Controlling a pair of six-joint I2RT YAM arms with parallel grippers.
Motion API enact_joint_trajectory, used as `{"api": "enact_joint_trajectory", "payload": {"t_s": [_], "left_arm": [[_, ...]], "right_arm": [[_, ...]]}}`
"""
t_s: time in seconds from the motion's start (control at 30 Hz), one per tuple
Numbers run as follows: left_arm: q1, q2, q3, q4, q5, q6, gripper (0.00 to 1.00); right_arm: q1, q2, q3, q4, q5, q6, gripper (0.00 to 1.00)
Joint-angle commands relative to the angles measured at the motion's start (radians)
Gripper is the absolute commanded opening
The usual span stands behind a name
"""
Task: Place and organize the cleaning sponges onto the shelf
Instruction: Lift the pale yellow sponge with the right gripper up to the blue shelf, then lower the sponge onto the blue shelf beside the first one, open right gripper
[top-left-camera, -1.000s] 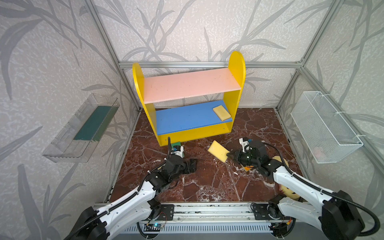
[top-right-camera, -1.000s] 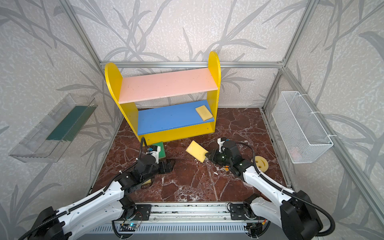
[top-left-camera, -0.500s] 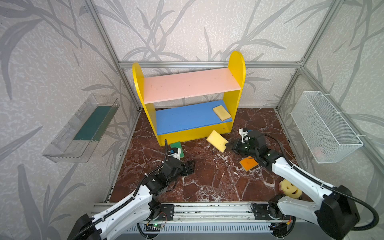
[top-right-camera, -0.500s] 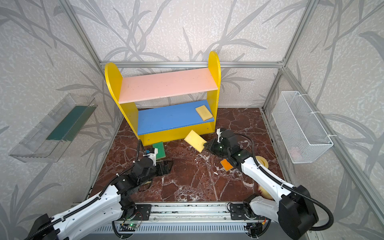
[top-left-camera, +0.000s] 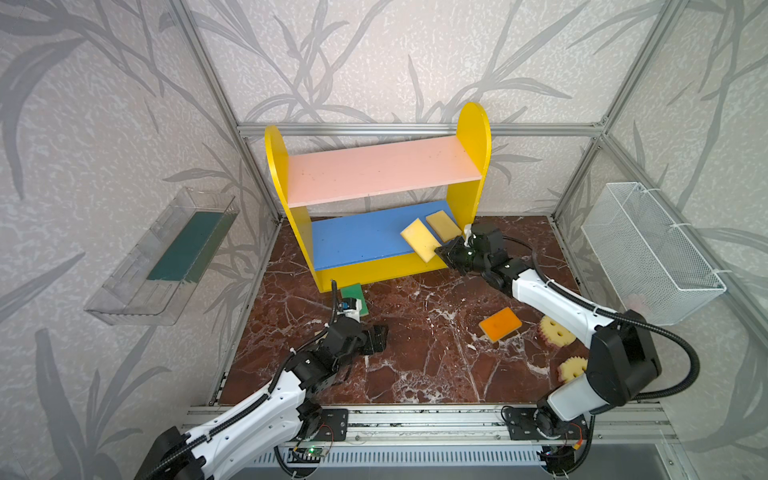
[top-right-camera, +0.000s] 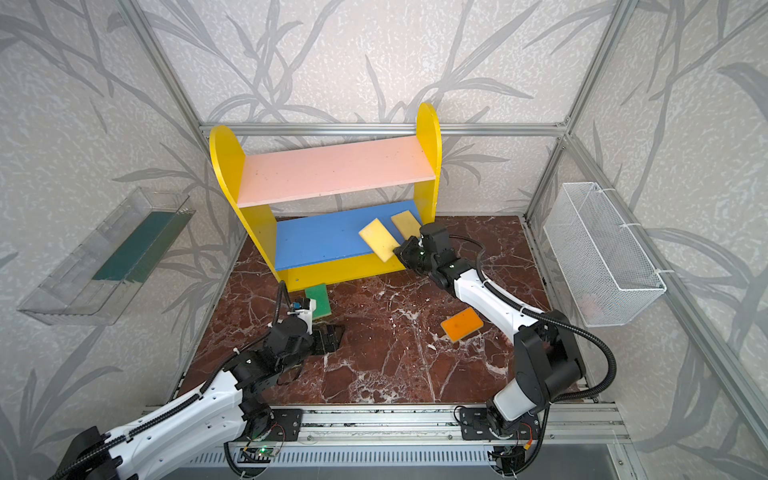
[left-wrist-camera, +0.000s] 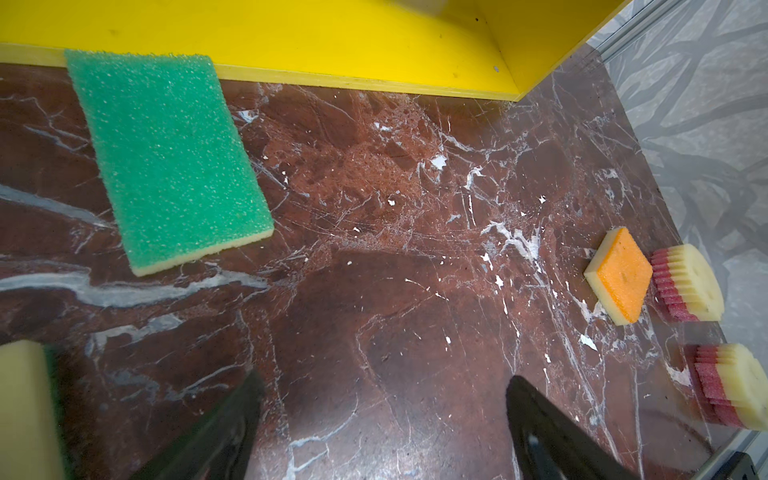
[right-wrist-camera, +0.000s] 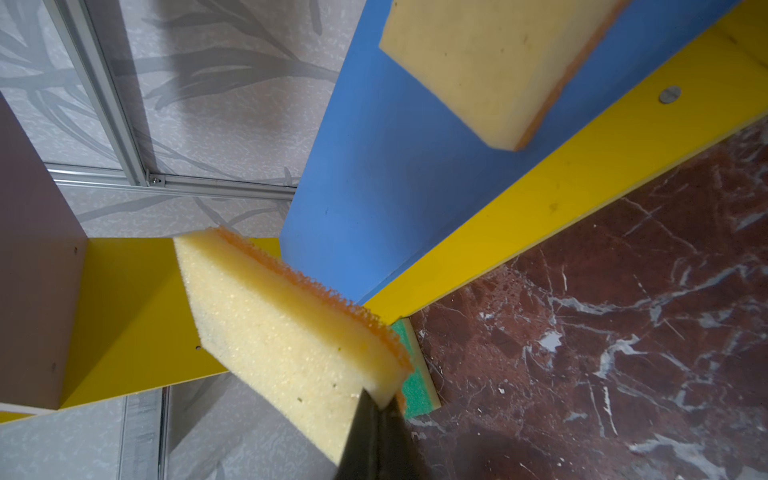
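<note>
1. Surface (top-left-camera: 415, 365): a green sponge (top-left-camera: 353, 296), an orange sponge (top-left-camera: 500, 324) and two round sponges (top-left-camera: 555, 330) lie here (most of the job remains, I judge).
2. Shelf (top-left-camera: 374, 172): one placed sponge (top-left-camera: 443, 225) rests on its blue board, by the right side panel.
3. Right arm: stretched to the shelf, right claw (top-left-camera: 441, 252) clenched on the held sponge (top-left-camera: 419, 240), over the board's front edge.
4. Left arm: low, left claw (top-left-camera: 376, 338) spread and empty, near the green sponge.

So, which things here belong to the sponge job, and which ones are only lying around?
Job:
- shelf
- held sponge, in the right pincer
- shelved sponge
- green sponge
- orange sponge
- round sponge
- second round sponge
- half-seen sponge

Lying about:
- clear tray
- wire basket
</note>
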Motion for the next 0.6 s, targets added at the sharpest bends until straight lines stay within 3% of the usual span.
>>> {"api": "enact_joint_trajectory", "payload": {"t_s": [0.0, 0.57], "left_arm": [[0.005, -0.01, -0.012, -0.006, -0.024, 0.026, 0.93], [0.005, 0.015, -0.03, 0.041, -0.012, 0.028, 0.92]], "right_arm": [[-0.013, 0.043, 0.059, -0.025, 0.029, 0.027, 0.0], [-0.041, 0.237, 0.151, 0.058, 0.0, 0.087, 0.0]]}}
